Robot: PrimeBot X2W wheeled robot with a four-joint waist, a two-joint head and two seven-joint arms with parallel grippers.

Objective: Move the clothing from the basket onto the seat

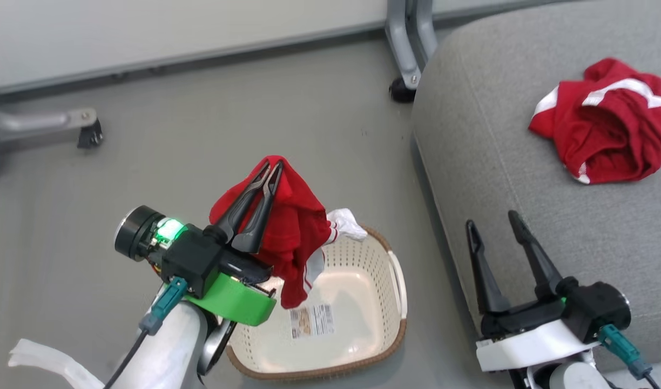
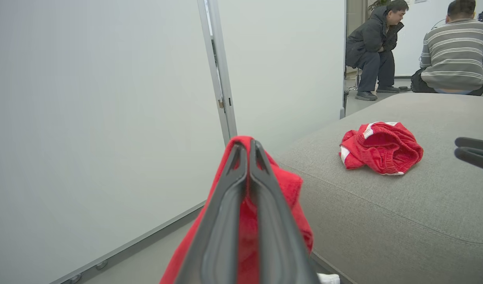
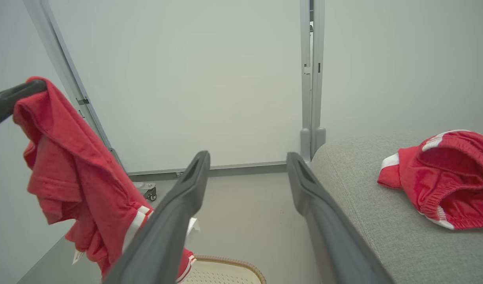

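Red fabric tells the score. Head view: one garment [image 1: 606,129] lies on the seat [image 1: 498,189]. The other garment [image 1: 295,232] hangs above the basket [image 1: 398,302], pinched in the left gripper [image 1: 271,166]. The right gripper [image 1: 492,222] gapes, holding nothing. Left wrist view: the pinched piece is short of the seat. Right wrist view: it dangles over the basket rim. About half done, I judge; carrying across and letting go remain.
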